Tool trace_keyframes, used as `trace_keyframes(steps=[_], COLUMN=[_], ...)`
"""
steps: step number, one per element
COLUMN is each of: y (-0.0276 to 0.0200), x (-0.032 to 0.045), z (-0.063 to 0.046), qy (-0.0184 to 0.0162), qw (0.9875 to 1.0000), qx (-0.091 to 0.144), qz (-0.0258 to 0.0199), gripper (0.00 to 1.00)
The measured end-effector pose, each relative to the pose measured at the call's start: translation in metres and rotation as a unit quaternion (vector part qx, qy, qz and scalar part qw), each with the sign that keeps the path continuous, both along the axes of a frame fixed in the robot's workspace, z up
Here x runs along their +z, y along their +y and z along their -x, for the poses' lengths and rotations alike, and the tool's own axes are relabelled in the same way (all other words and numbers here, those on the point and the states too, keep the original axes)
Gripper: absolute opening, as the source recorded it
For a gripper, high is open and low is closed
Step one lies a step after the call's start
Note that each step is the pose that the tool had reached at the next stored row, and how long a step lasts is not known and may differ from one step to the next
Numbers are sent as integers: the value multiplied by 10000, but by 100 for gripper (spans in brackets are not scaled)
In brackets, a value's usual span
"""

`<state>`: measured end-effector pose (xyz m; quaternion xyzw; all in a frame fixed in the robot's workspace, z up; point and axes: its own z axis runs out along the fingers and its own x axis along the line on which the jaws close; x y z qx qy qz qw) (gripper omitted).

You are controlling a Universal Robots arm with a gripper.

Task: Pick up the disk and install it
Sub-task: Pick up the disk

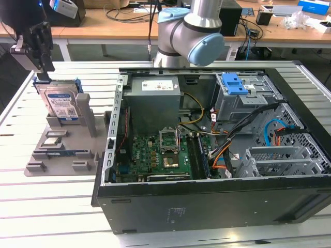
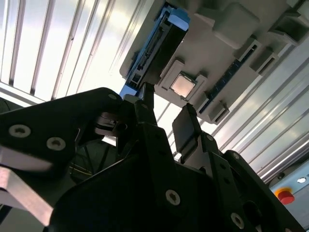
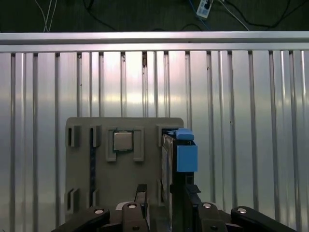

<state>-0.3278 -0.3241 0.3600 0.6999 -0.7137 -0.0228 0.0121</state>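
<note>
Pick-up step, nothing gripped yet: my gripper point(image 1: 44, 72) hangs empty w/ jaws apart. The disk point(image 1: 61, 103) stands on edge just below my fingertips in the grey rack point(image 1: 57, 150). Next move prob. calls for jaws lined up either side of its top edge.

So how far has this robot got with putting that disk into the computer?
Barely begun. Nothing looks done: the disk stands upright in its grey holder on the exterior view's left, outside the open computer case. In hand: the claw hangs right above the disk, open, gripping nothing. Left: both the pick-up and the install.
</note>
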Motion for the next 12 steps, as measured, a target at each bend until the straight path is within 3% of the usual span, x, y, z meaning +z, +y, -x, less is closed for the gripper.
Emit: trace_keyframes(steps=[4, 8, 12], y=[55, 130, 152], x=[-90, -144, -245], z=[8, 102, 140], qy=[0, 0, 0], qw=[10000, 10000, 10000], qx=[9, 15, 29], qz=[-5, -59, -64], gripper=[44, 44, 44])
